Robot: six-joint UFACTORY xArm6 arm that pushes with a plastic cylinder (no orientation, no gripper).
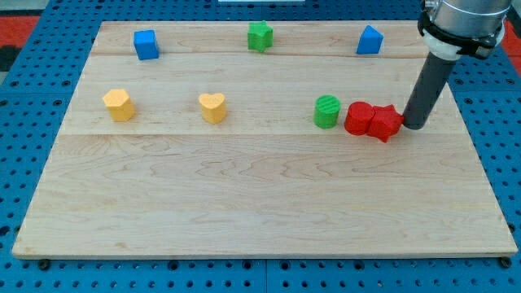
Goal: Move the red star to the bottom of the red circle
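- Pale wooden board [269, 195] lying flat on a blue pegboard surface [32, 268], with a patch of red showing at the view's top-left corner behind it.
- Along the board's top edge: blue cube [146, 44] at the view's left, green star [260, 36] near the middle, blue block [369, 40] with a slanted top at the view's right.
- Across the middle row, from the view's left: yellow hexagon-like block [119, 105], yellow heart [212, 107], then green cylinder [327, 111].
- Just to the view's right of the green cylinder: red circle [358, 118], close beside it but with a narrow gap.
- Touching the red circle on its right side in the view: red star [384, 123], level with the circle rather than below it.
- Dark rod coming down from the view's top-right corner, slightly tilted, ending in my tip [413, 126].
- My tip pressed against, or just beside, the red star's right edge; exact contact hard to judge.
- No jaws on the rod, so nothing grasped: only a bare end set down at board height next to the star.
- Well apart from my tip: both yellow blocks and the whole top row.
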